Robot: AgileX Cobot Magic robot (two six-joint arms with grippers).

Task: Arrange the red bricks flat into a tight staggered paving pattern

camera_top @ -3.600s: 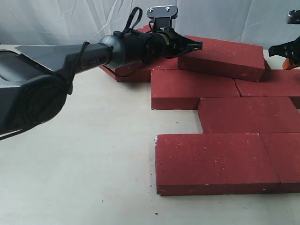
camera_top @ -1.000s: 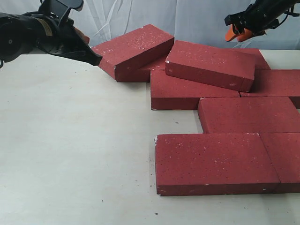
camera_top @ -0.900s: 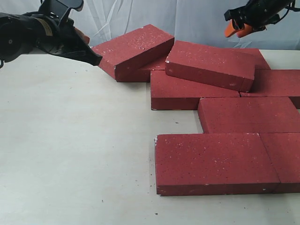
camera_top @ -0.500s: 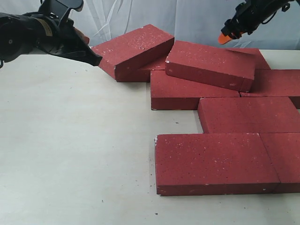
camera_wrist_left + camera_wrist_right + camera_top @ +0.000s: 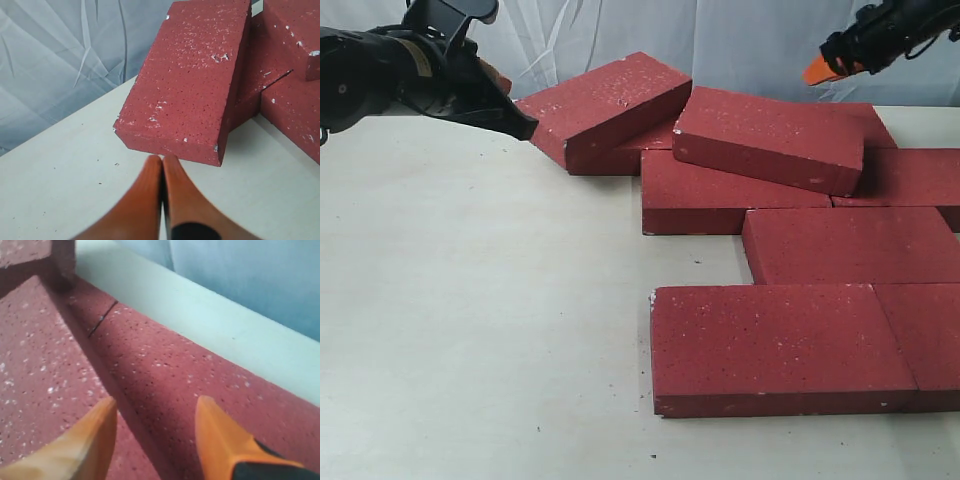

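Observation:
Several red bricks lie on the pale table. Three lie flat in staggered rows: a front one (image 5: pixel 780 345), a middle one (image 5: pixel 850 245) and a rear one (image 5: pixel 735 190). At the back left a brick (image 5: pixel 610 100) leans tilted on another. A second tilted brick (image 5: pixel 770 135) rests across the rear row. My left gripper (image 5: pixel 525 128) is shut and empty, its tips (image 5: pixel 162 159) high above the table. My right gripper (image 5: pixel 817 72) hangs in the air over the back right bricks, open (image 5: pixel 155 407) with nothing between its fingers.
A grey-white curtain (image 5: pixel 740 40) hangs behind the table's far edge. Bare tabletop (image 5: pixel 470 320) stretches across the left and front. More flat bricks run off the right edge (image 5: pixel 930 340).
The left arm, earlier stretched over the back bricks, has drawn back to the left and has held still for the last second. The right gripper dipped leftward, then swung back right.

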